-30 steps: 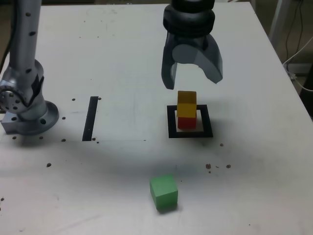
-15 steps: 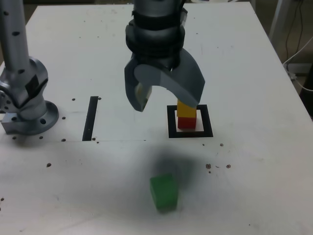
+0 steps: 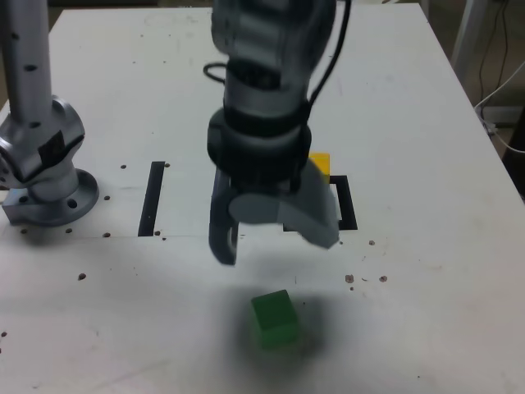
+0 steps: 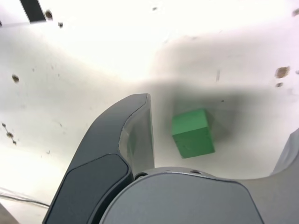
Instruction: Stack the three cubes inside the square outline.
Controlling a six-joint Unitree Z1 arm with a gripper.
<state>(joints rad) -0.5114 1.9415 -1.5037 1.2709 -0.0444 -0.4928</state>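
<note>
Item 1, green cube (image 3: 274,319): we find it lying alone on the white desk (image 3: 426,328) near the front edge, a little askew, untouched. In the wrist view it sits in the gap between the 2 jaws, nearer one of them, with bare desk around it.

Item 2, hand (image 3: 271,242): we record it as released, jaws spread wide and holding nothing, hanging above and just behind the green cube, not yet down at its level.

Item 3, yellow cube (image 3: 320,163): only a corner shows behind the hand, at the square outline (image 3: 348,205) in the middle of the desk; the red cube is hidden from us, so we cannot tell how the pile stands.

Item 4, black strip (image 3: 152,197): a separate mark toward the arm's base (image 3: 45,193), not part of the job.

Step in hand, as we judge it: the approach to the 3rd cube. The next move calls for centring the jaws over the green cube, turning to match its skewed faces, lowering until they straddle it, then closing.
</note>
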